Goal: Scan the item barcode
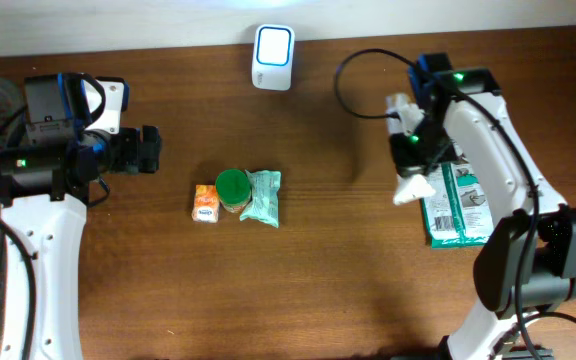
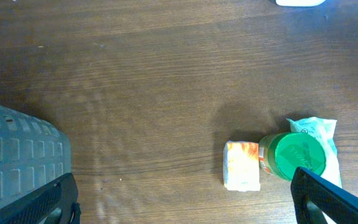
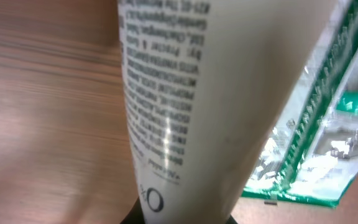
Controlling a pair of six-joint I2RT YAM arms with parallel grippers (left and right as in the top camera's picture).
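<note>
- We see a brown wooden bench (image 1: 318, 290) carrying everything, with an arm at each side.
- The left end effector (image 1: 150, 150) hovers with its fingers spread wide and holds nothing.
- The right end effector (image 1: 414, 172) is pressed together, pinching a white tube (image 3: 179, 93). The tube's small printed text fills that wrist view.
- A flat green-and-white packet (image 1: 460, 210) lies on the bench just beside and partly under the right end effector.
- The white scanner (image 1: 273, 57) with a lit bluish face sits at the far edge of the bench, well apart from both end effectors.
- A pale green pouch (image 1: 264, 197), a green-lidded jar (image 1: 232, 187) and a small orange packet (image 1: 205, 203) sit touching in a row. They are near the left end effector and well apart from the right one.
</note>
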